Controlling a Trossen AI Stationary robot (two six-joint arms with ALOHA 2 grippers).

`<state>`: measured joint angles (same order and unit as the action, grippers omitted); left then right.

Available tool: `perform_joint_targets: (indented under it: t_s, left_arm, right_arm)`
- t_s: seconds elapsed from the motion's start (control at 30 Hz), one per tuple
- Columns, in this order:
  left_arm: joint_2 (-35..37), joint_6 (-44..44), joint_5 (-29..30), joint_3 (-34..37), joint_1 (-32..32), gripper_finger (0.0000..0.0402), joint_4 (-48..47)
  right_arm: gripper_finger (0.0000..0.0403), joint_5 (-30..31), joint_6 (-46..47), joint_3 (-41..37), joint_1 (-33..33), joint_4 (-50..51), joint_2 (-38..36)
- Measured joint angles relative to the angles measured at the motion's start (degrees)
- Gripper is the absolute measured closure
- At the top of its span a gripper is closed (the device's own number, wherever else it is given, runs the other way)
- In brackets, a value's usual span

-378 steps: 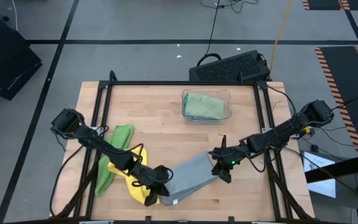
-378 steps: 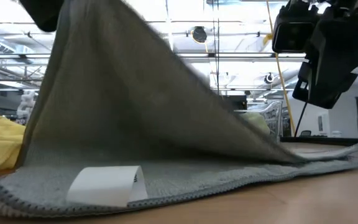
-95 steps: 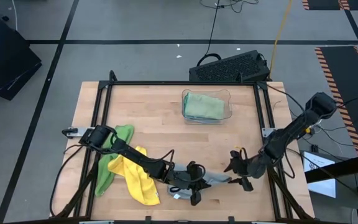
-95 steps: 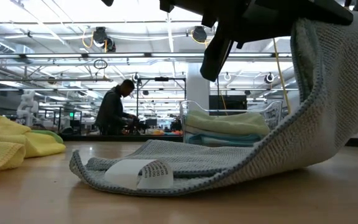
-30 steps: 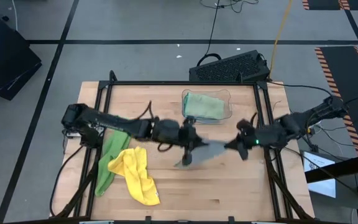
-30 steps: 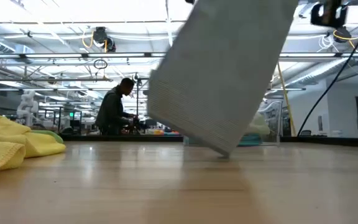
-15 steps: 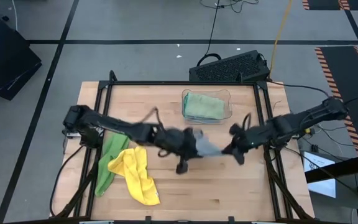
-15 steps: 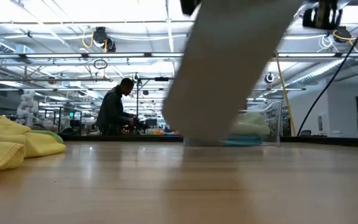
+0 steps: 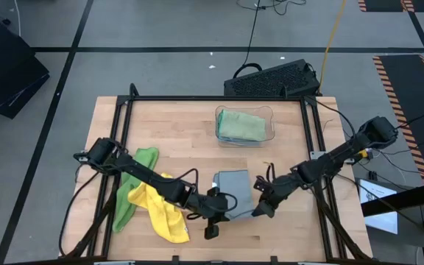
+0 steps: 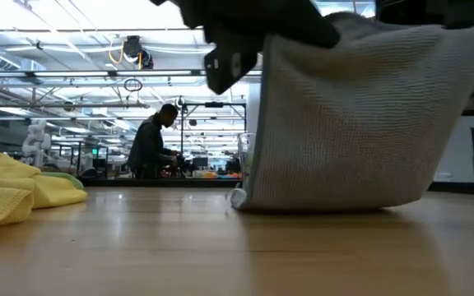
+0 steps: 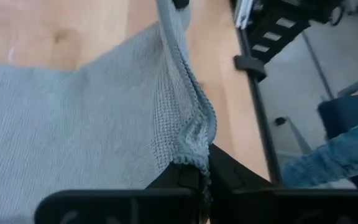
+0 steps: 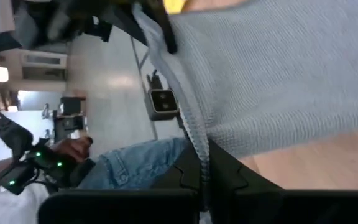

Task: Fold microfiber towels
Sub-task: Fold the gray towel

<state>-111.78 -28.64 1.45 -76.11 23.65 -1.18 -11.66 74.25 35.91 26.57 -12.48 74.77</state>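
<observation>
From above, the wooden table [image 9: 190, 129] fills the middle of the frame, and a folded grey towel [image 9: 233, 194] sits low and just right of centre on it. The left gripper [image 9: 218, 209] reaches in from the lower left and is clamped on the towel's lower left corner, while the right gripper [image 9: 260, 205] comes in from the right and is clamped on its lower right corner. At the lower left lie a yellow towel [image 9: 162, 211] and, partly under it, a bright green towel [image 9: 131, 188]. In the upper middle a clear plastic bin [image 9: 244, 126] holds a folded sage green towel [image 9: 239, 124]. In the low view, the grey towel [image 10: 352, 123] hangs as a broad sheet across the right half, its bottom edge resting on the tabletop, with dark gripper parts along the top edge; the yellow towel [image 10: 15, 189] is at the far left, and a person [image 10: 151, 148] stands in the room behind. In the left wrist view, the left gripper [image 11: 202, 177] at bottom centre has its fingers pressed together on a bunched corner of the grey towel [image 11: 73, 130], which spreads over the left half. In the right wrist view, the right gripper [image 12: 202, 177] at bottom centre pinches the edge of the grey towel [image 12: 278, 81], which fills the upper right; a person's hand [image 12: 73, 149] shows at the left.
</observation>
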Motion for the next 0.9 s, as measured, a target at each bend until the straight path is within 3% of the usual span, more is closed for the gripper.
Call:
perform_joint_targets:
  t_s: [0.2,0.43,0.73,0.9]
  left_arm:
    - [0.41,-0.39,6.15,0.15,1.36,0.0386,-3.84]
    - [0.41,2.04,6.34,0.17,-1.85,0.0396,-6.58]
    - [0.41,6.62,8.14,0.17,-7.57,0.0397,-12.87]
    - [0.41,6.25,8.68,0.17,-9.32,0.0384,-15.10]
  right_arm:
    - [0.0403,-0.53,-5.18,0.46,-6.34,3.96,1.00]
    - [0.0403,2.93,-13.26,0.45,-11.62,8.45,0.76]
    - [0.0403,10.40,-17.03,0.45,-13.90,13.75,0.76]
    - [0.0402,11.63,-16.60,0.45,-14.56,14.92,0.32]
